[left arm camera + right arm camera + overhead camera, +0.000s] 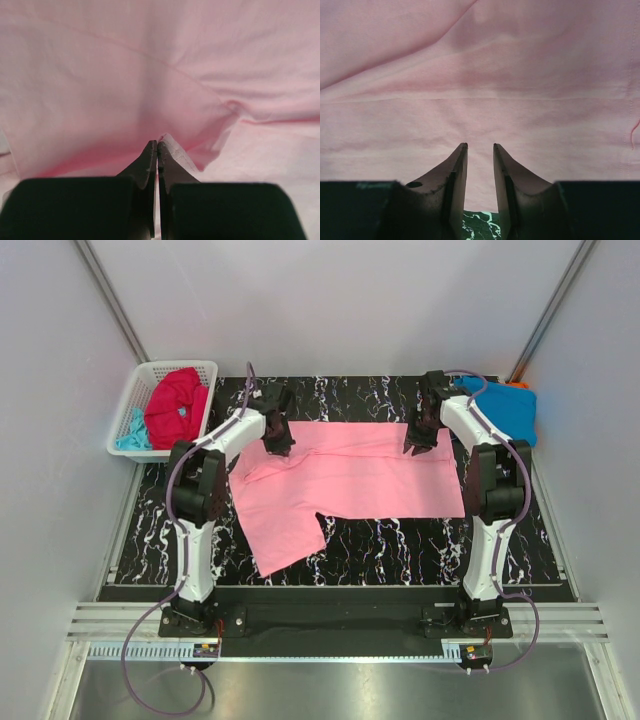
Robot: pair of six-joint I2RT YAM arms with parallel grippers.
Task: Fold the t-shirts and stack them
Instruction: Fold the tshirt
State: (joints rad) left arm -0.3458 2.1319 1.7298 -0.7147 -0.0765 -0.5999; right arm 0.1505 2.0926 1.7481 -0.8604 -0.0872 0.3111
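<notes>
Light pink short-sleeved cotton t-shirt [350,475] lies spread flat across the middle of the black white-veined marble tabletop [400,540]. Its long side runs left to right, and one sleeve or flap sticks out toward the near-left.

Left claw [279,445] is down on the shirt's far-left part. In the wrist view the left claw [158,145] is closed tight, with a small ridge of pink cloth caught at its tips and creases running out from there.

Right claw [417,445] is over the shirt's far-right part. Up close the right claw [480,146] shows a narrow gap with nothing between the fingers. Its tips sit low over the pink cloth, near a hem line; whether they touch it, cannot tell.

White plastic lattice basket [140,380] sits off the far-left corner. It holds a bunched crimson red t-shirt [175,405] and a pale aqua t-shirt [130,435] at its near-left side.

A folded bright blue t-shirt [510,410] is at the far-right corner. An orange t-shirt [517,386] peeks out at its far edge.
</notes>
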